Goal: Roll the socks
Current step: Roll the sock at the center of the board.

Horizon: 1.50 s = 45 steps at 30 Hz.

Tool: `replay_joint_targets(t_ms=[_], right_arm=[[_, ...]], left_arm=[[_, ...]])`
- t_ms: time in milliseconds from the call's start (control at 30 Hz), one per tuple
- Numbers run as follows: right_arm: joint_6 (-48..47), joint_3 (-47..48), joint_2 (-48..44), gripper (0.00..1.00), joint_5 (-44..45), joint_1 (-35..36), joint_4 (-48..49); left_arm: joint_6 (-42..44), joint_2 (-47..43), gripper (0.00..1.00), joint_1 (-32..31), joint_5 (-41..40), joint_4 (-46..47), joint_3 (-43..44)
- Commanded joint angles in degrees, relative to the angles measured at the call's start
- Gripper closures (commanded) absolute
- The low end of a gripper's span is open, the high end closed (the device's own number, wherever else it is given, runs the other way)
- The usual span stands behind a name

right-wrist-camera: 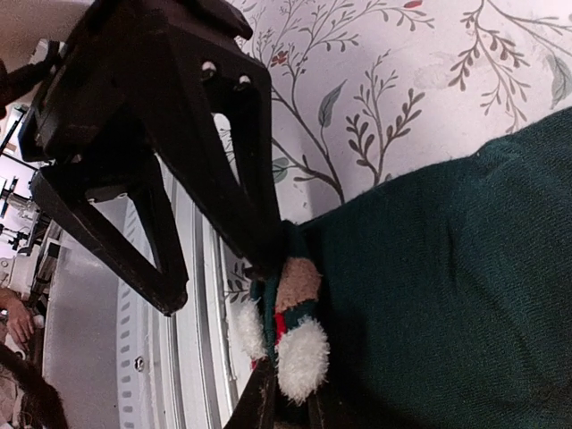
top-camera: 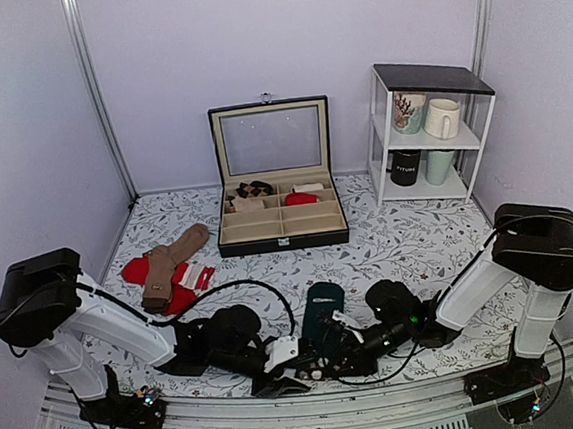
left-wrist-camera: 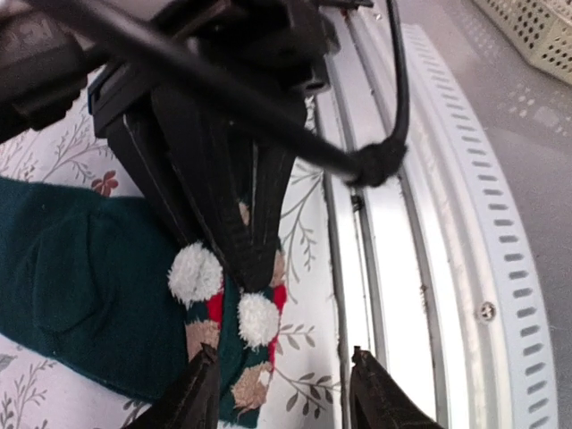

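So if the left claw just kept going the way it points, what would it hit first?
Probably the pom-pom end of the teal socks, lying just ahead of the open left gripper, then the right gripper pinching that end. Depth is unclear.

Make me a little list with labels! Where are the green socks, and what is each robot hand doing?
socks: dark green, lying mostly flat at the near edge of the table, not rolled yet
trim: white pompoms at one end
right gripper: shut on the socks at the pompom end
left gripper: open, fingers either side of that same end
other socks: tan socks on red socks, far left
box: open, behind
shelf: mugs, back right
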Motion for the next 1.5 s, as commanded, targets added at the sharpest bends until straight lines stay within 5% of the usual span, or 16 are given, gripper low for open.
replay_joint_targets(t_ms=[0,433,833,1000,1233,1467], right_arm=[[1.2,-1.0,4.2,0.88,-2.6,0.1,-12.8],[0.5,-0.8,4.9,0.88,-3.2,0.0,-13.7],[0.1,-0.9,2.2,0.85,-1.8,-0.3,-13.9],[-0.6,-1.7,-7.7,0.68,9.7,-0.3,-14.7],[-9.7,-11.5,-26.9,0.59,31.4,4.6,-3.1],[-21.3,-10.8,-23.2,0.54,35.3,12.4,-0.7]], left_arm=[[1.9,0.6,0.49,-1.1,-3.3,-1.8,0.9],[1.5,4.3,0.54,-1.3,-5.5,-2.2,2.8],[-4.6,5.9,1.0,-1.5,-2.9,-5.2,3.2],[-11.8,6.4,1.0,-0.8,-1.7,-5.8,2.6],[-20.7,9.0,1.0,0.4,1.8,-5.8,2.4],[-25.7,10.1,1.0,1.7,3.3,-3.4,0.6]])
